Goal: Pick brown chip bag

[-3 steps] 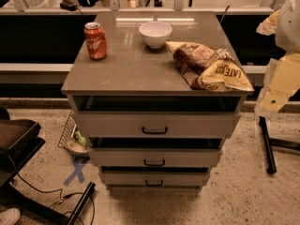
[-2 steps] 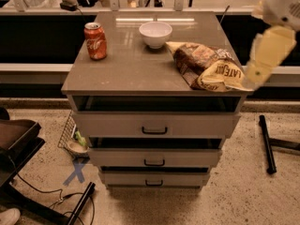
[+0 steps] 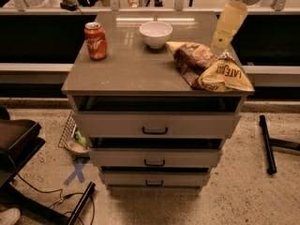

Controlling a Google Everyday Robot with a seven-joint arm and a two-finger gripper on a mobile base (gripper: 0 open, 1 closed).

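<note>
The gripper [image 3: 221,39] hangs over the cabinet top's [image 3: 131,69] right rear; wide or narrow, I cannot tell. Just in front of it lies one brown chip bag [image 3: 211,67], reaching the right front corner. To its left sits one white bowl [image 3: 155,33], and farther left one red soda can [image 3: 95,41], with bare surface between.

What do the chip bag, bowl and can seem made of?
Brown chip bag: glossy crinkled foil or plastic film. White bowl: smooth, likely ceramic or plastic. Red can: probably metal, shiny top rim. The gripper hangs just behind the bag.
</note>
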